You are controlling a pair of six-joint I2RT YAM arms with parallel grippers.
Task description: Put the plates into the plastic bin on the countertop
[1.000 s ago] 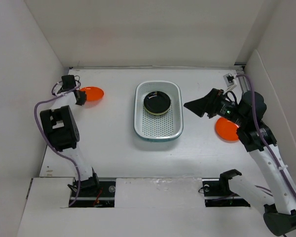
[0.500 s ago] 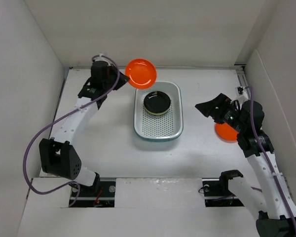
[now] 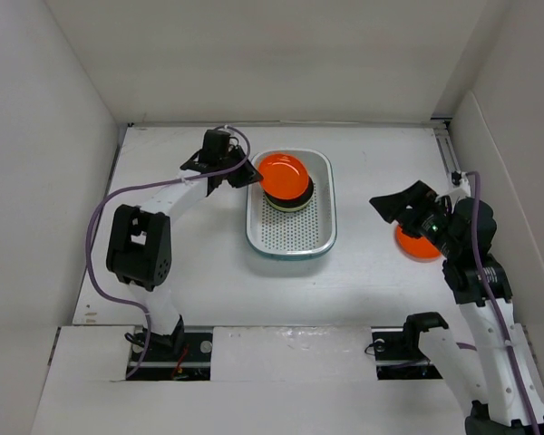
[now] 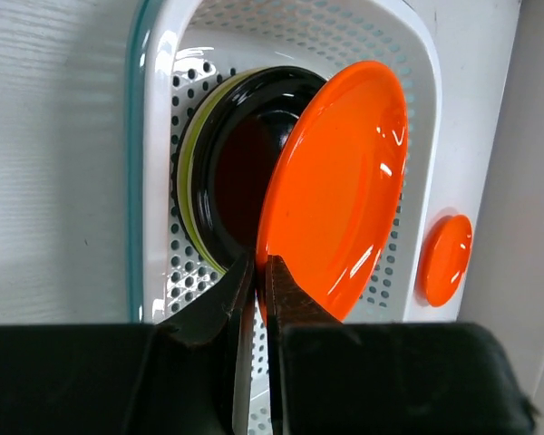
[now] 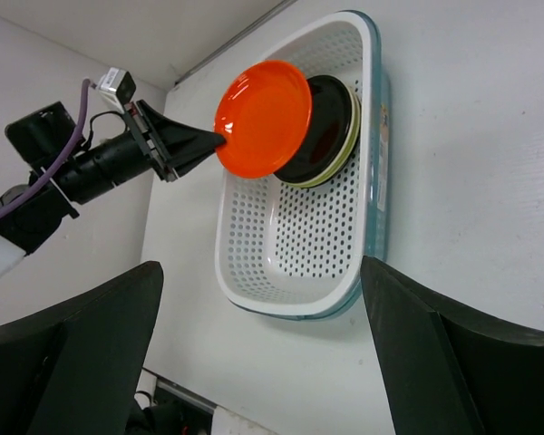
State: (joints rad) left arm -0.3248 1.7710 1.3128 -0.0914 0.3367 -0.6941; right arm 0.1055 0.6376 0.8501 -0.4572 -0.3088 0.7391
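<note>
Glossy orange plate (image 3: 283, 172), bright highlights. Glossy black plate (image 5: 331, 127), lime green plate (image 4: 189, 168) showing as a thin rim. Second orange plate (image 4: 444, 258), same shade. White bin (image 3: 290, 234), pale blue rim, round-hole pattern across bottom and sides. Plain white countertop (image 3: 208, 263), white walls (image 3: 272, 63).

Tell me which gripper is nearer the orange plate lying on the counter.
Right. The open right gripper is just beside the counter plate, on its bin side. The left gripper is beyond the bin, shut on the other orange plate over it.
</note>
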